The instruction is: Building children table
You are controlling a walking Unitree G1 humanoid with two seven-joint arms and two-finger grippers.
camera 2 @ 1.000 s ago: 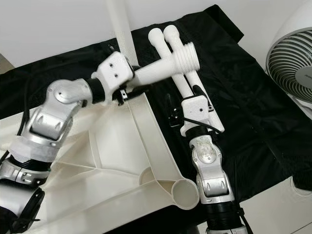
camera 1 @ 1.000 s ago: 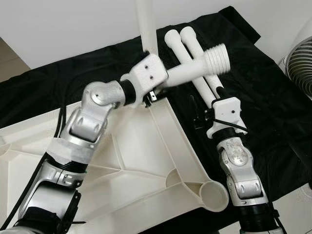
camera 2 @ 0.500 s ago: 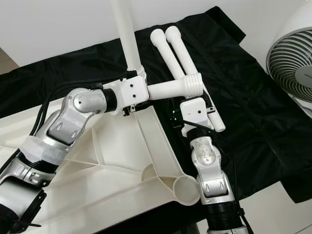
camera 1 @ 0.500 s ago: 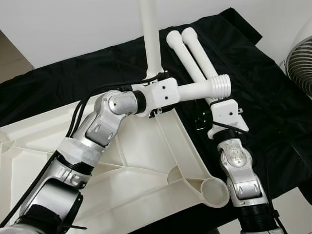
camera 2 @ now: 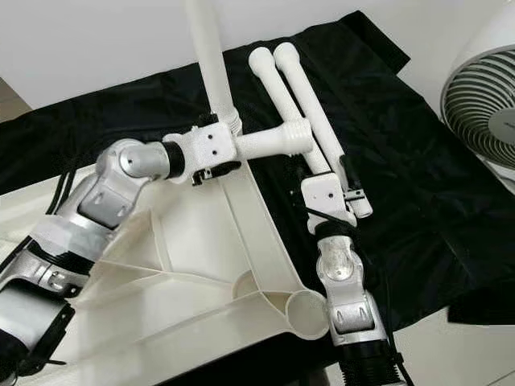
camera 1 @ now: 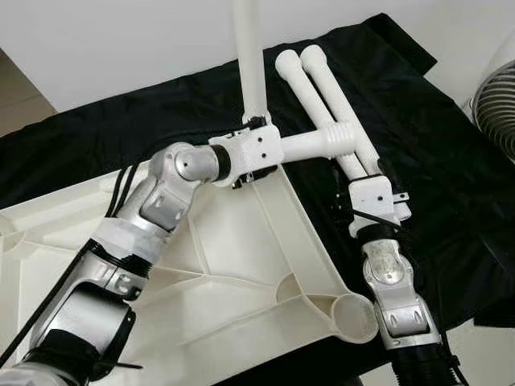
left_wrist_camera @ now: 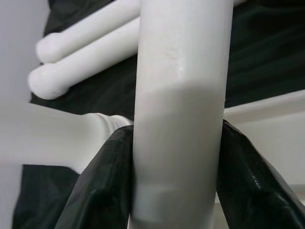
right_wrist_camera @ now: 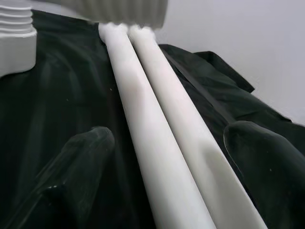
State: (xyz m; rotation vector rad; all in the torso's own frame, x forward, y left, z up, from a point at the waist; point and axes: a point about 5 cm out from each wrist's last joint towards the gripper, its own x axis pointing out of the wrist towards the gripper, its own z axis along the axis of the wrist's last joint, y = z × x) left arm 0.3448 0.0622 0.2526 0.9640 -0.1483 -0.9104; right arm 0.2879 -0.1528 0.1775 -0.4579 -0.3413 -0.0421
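A white table top (camera 1: 217,265) lies upside down on a black cloth (camera 1: 96,137), with an open round socket (camera 1: 354,318) at its near corner. One white leg (camera 1: 248,56) stands upright at the far corner. My left gripper (left_wrist_camera: 176,186) is shut on another white leg (camera 1: 310,145), held level above that corner, its threaded end (camera 1: 342,141) pointing right. Two more legs (camera 1: 322,88) lie side by side on the cloth. My right gripper (right_wrist_camera: 176,157) is open, one finger (right_wrist_camera: 81,157) on each side of their near ends.
A white fan (camera 2: 483,80) stands at the right, just past the cloth. The cloth's right edge gives way to pale floor (camera 2: 467,346). The table top's ribs and raised rim (camera 1: 302,233) run between my two arms.
My left gripper swung its leg down from a raised tilt to level and drew it back left. My right gripper moved down and slightly back, its fingers now straddling the two lying legs.
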